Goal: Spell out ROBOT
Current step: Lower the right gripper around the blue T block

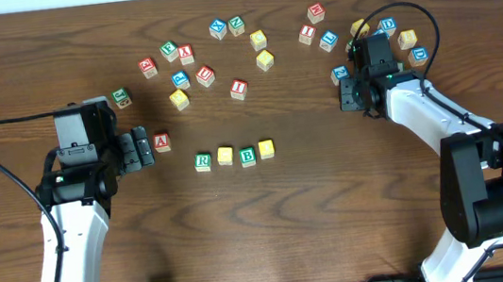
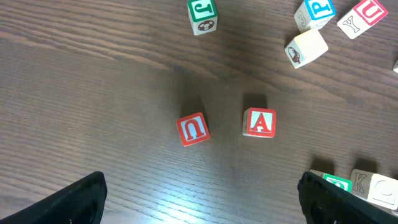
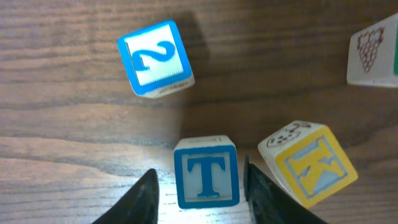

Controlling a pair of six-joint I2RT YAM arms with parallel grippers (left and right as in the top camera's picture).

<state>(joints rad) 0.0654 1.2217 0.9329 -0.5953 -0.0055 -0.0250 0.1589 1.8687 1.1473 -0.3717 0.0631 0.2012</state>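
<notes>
- Right tool [image 3: 199,186] is partly open, one finger on each side of the T cube [image 3: 206,173]. A strip of bare wood shows between one finger and the cube, and the other finger sits right against it, so the cube is bracketed, not clamped.
- The T cube rests flat on the counter [image 1: 335,207], its blue letter facing up. It lies near a blue 2 cube [image 3: 154,59] and just beside a tilted yellow K cube [image 3: 308,163].
- Left tool [image 1: 141,149] is spread wide and holds nothing. A red A cube [image 1: 161,142] sits just beyond its fingertips, and a red U cube [image 2: 193,129] lies close beside the A in the wrist view.
- Between the two arms stands a row: R cube [image 1: 203,162], first yellow cube [image 1: 225,155], B cube [image 1: 247,156], second yellow cube [image 1: 266,148], each just beside the next.
- The T cube is well apart from that row, up on the right side of the counter among scattered cubes.
</notes>
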